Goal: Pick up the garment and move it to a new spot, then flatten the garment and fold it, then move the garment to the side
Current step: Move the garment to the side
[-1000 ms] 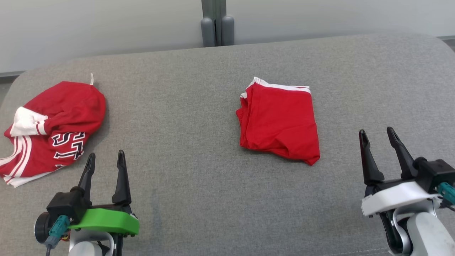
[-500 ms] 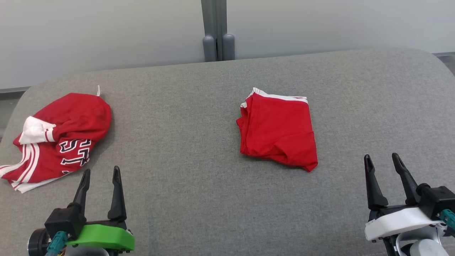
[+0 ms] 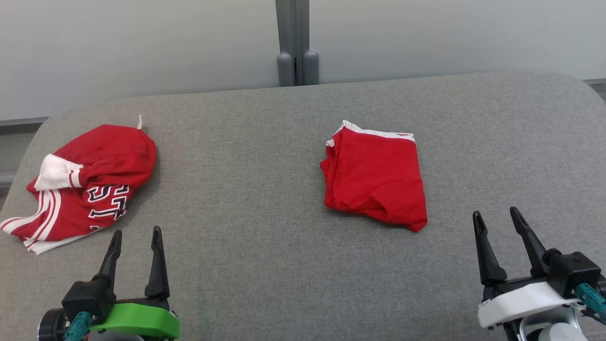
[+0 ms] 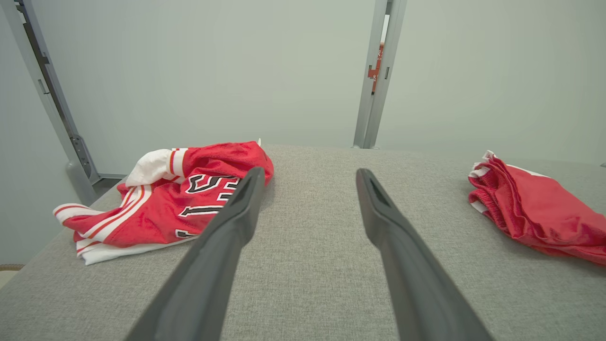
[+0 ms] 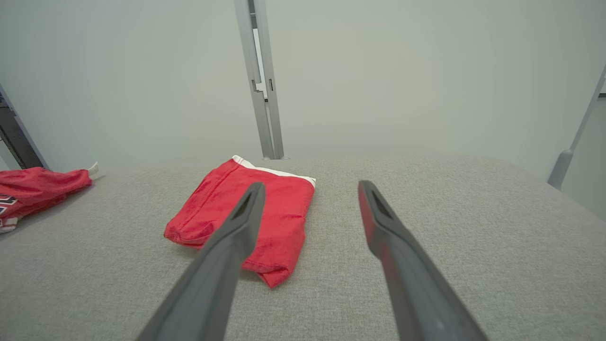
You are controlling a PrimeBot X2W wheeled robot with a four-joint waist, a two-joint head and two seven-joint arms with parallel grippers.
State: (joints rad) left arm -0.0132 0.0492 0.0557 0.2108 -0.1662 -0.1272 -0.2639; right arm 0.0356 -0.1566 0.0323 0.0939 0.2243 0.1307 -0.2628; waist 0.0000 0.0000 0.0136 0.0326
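L gripper (image 3: pixel 136 230) & R gripper (image 3: pixel 495 211) both sit w/ jaws spread wide, nothing between the fingers, over the near edge of the grey padded top (image 3: pixel 246 213). Crumpled red jersey (image 3: pixel 90 180) w/ white stripes & dark lettering lies just beyond L gripper, twd the left edge. Folded red garment (image 3: pixel 376 177) w/ white band lies mid-top, nearer R gripper, touching neither.

A test lab, by its grey padded table (image 3: pixel 265 265) and blank partition walls (image 3: pixel 142 47).
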